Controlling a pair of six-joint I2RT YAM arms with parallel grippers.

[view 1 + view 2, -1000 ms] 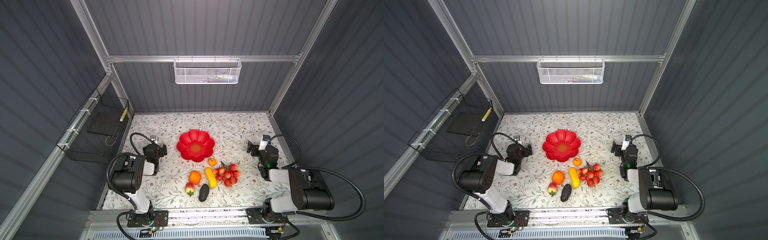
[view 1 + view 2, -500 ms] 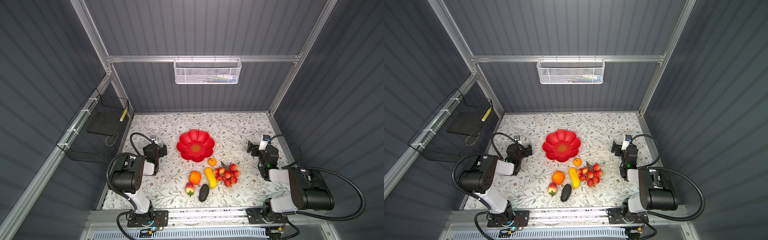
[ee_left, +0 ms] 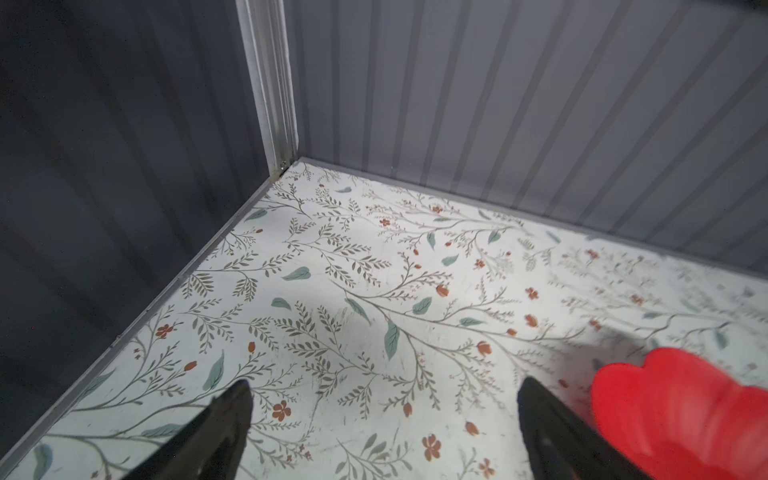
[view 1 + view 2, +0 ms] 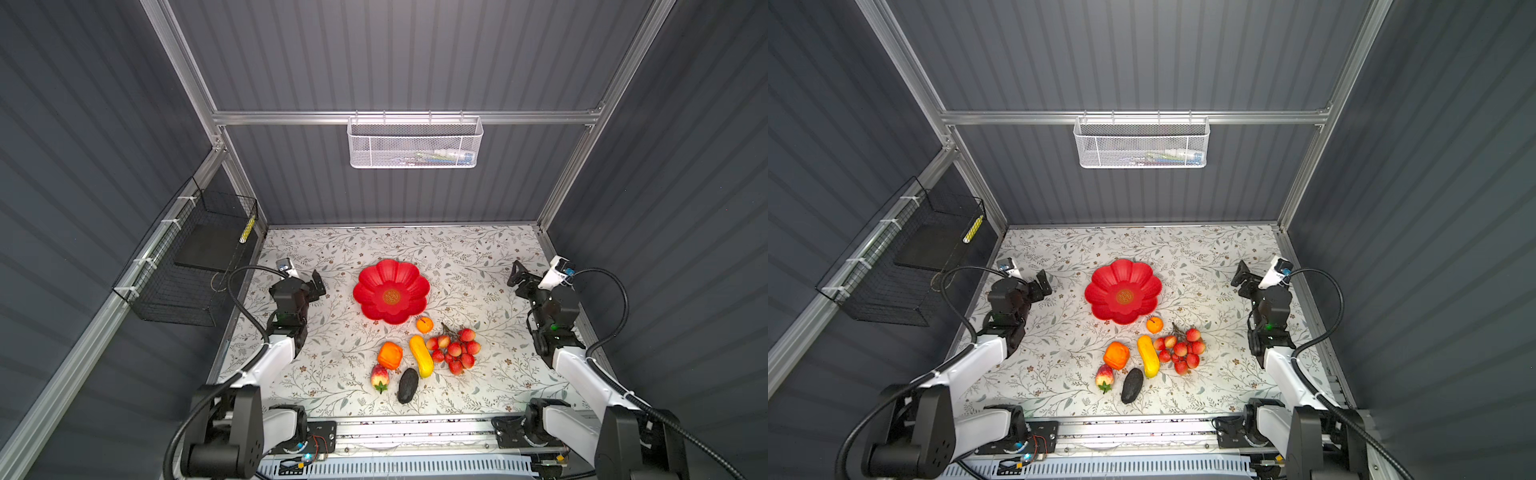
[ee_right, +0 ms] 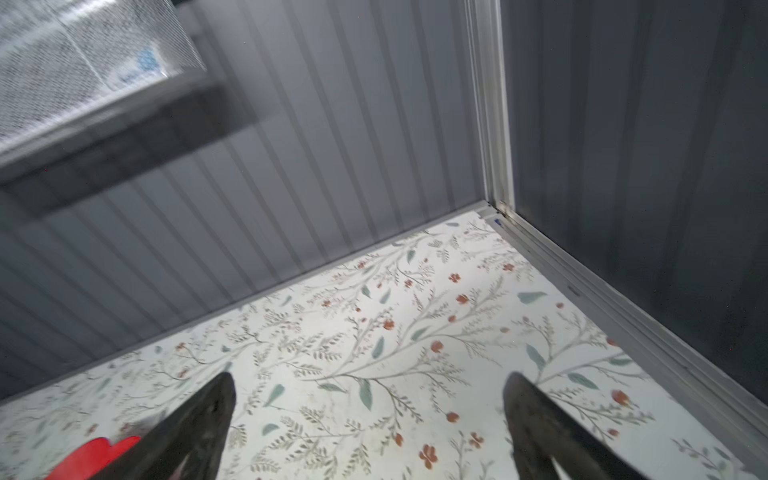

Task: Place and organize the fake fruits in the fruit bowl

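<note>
Small plastic fruits (image 4: 420, 356) cluster beside the glossy red flower-shaped bowl (image 4: 390, 293), while left gripper (image 3: 384, 386) and right gripper (image 5: 370, 378) gape wide, empty.

Top views look down from high; low wrist views share the fruit bowl (image 3: 681, 415).

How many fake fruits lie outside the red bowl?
6, all on the mat: round orange beside the fruit bowl; berry bunch, long yellow fruit, blocky orange-red fruit in a row nearer the front; strawberry and avocado frontmost.
</note>
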